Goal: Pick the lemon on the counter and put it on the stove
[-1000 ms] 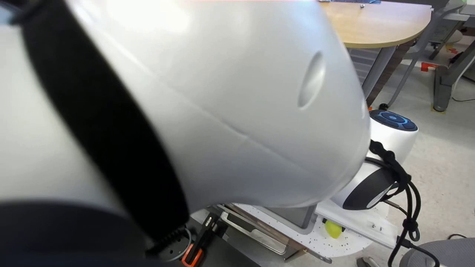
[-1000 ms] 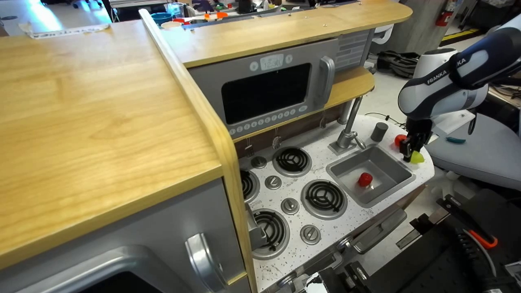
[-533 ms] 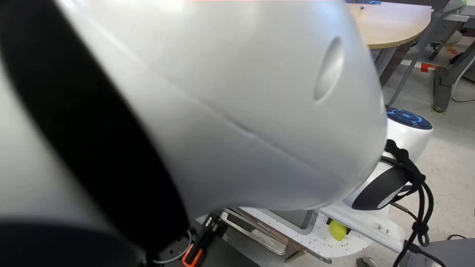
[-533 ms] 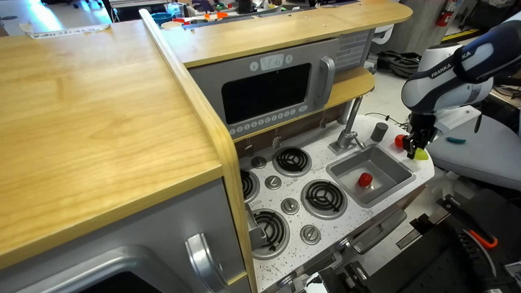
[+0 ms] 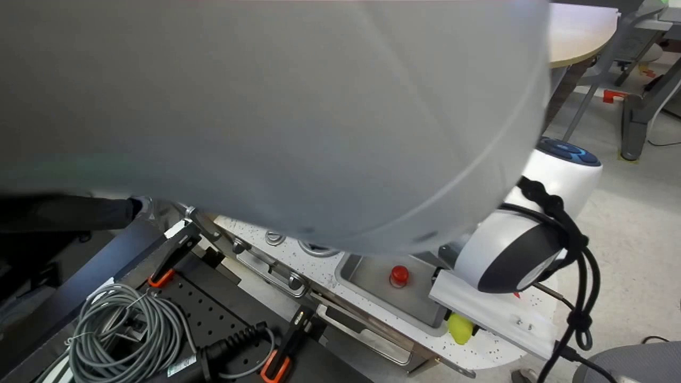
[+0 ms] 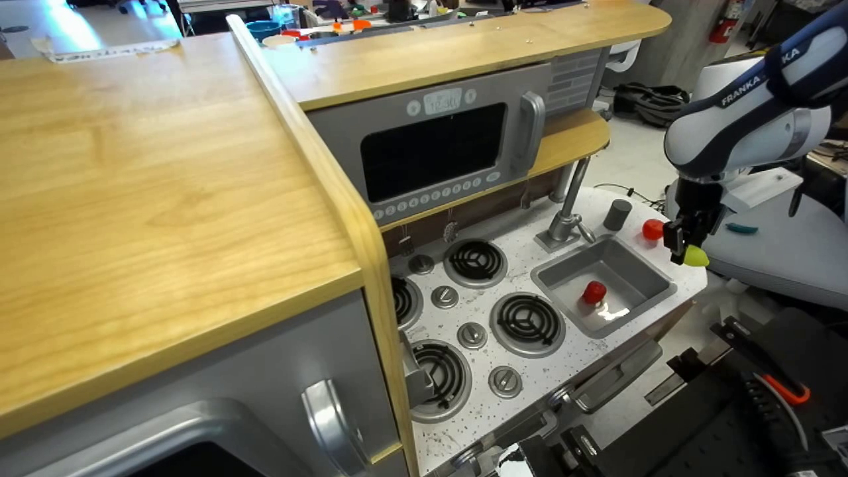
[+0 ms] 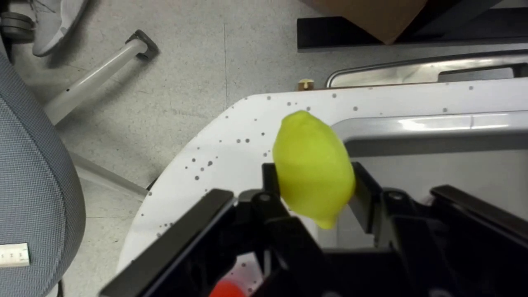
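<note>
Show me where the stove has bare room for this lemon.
Sink-side burner: bare, bordered by sink and two knobs. Back burner near the faucet: bare. Crowded: front burner by the wooden panel, overlapped in view by a grey piece.

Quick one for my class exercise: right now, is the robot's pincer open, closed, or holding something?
Pincer: closed, holding the lemon, with a jaw on either side of it in the wrist view.
</note>
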{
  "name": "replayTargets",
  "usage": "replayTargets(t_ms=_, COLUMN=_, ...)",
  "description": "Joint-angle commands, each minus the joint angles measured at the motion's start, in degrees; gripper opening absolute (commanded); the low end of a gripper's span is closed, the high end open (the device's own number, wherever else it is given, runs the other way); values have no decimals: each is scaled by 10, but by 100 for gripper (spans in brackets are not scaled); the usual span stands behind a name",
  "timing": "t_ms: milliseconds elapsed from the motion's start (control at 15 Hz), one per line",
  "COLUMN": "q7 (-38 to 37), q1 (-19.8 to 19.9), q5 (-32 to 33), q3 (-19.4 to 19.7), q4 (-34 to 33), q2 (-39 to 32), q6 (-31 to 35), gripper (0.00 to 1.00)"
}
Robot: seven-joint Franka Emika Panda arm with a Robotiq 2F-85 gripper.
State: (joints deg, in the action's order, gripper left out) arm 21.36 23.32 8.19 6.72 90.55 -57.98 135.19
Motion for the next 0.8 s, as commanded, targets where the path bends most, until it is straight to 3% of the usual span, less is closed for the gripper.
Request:
replayTargets(t_ms=0, q7=-29, q1=-22, q5=-11, q3=-8, q4=97, q2=57, q6=59, gripper=19)
replayTargets(t_ms=733, q7=12, q1=-43, q5=1, q3=-67, q4=320, q2=163, q6=289, gripper=19)
